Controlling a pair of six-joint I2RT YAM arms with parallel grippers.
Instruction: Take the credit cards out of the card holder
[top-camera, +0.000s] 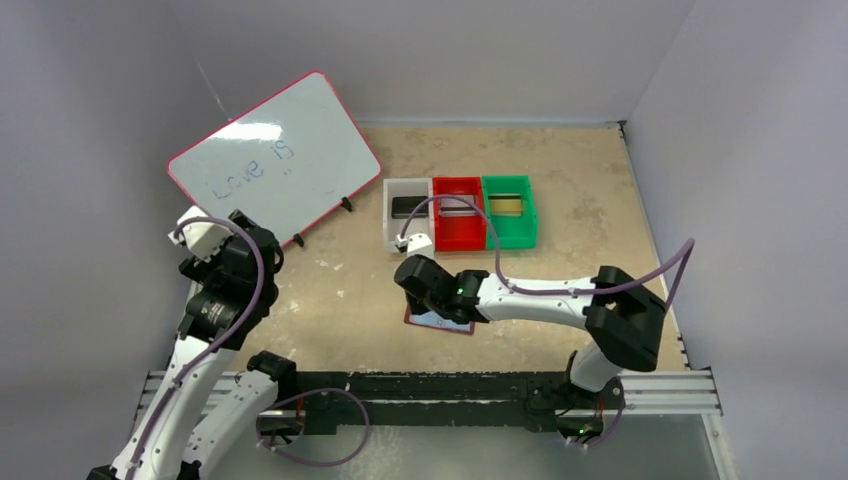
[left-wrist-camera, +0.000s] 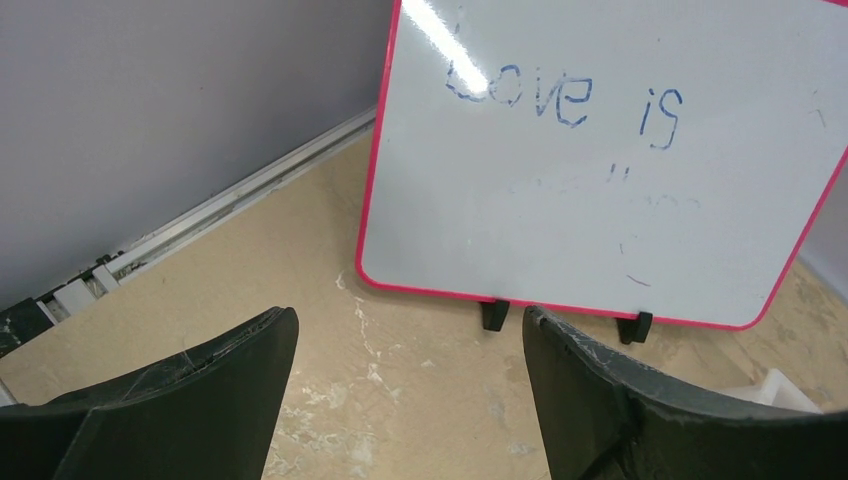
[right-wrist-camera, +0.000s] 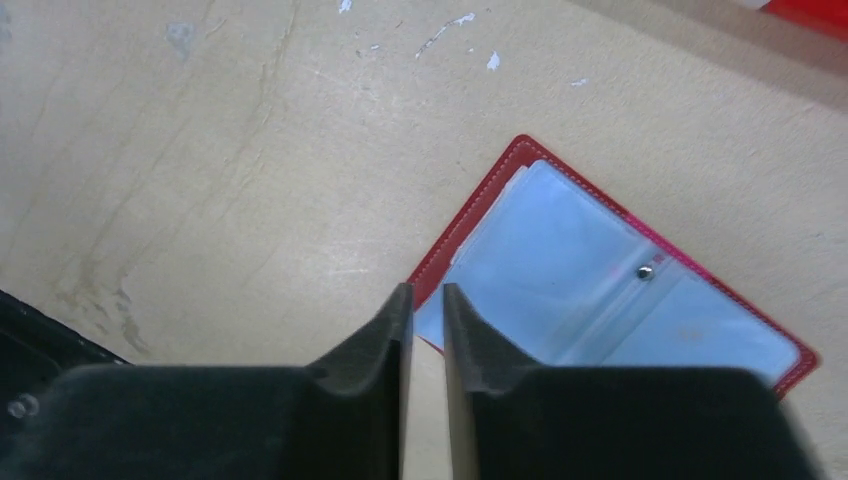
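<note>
The card holder (right-wrist-camera: 600, 290) lies open on the table, dark red edge around pale blue clear sleeves with a small snap stud; I see no card in the sleeves. From above, the card holder (top-camera: 452, 326) is partly covered by my right gripper (top-camera: 425, 300). The right gripper (right-wrist-camera: 426, 292) hovers over the holder's left corner, jaws nearly together with nothing between them. A black credit card (top-camera: 406, 206), a silver-grey one (top-camera: 459, 208) and a gold one (top-camera: 508, 204) lie in three bins. My left gripper (left-wrist-camera: 410, 318) is open and empty, far left, facing the whiteboard.
A white bin (top-camera: 392, 232), a red bin (top-camera: 460, 238) and a green bin (top-camera: 512, 238) stand side by side behind the holder. A pink-framed whiteboard (top-camera: 275, 150) leans on small black feet at the back left, also filling the left wrist view (left-wrist-camera: 600, 150).
</note>
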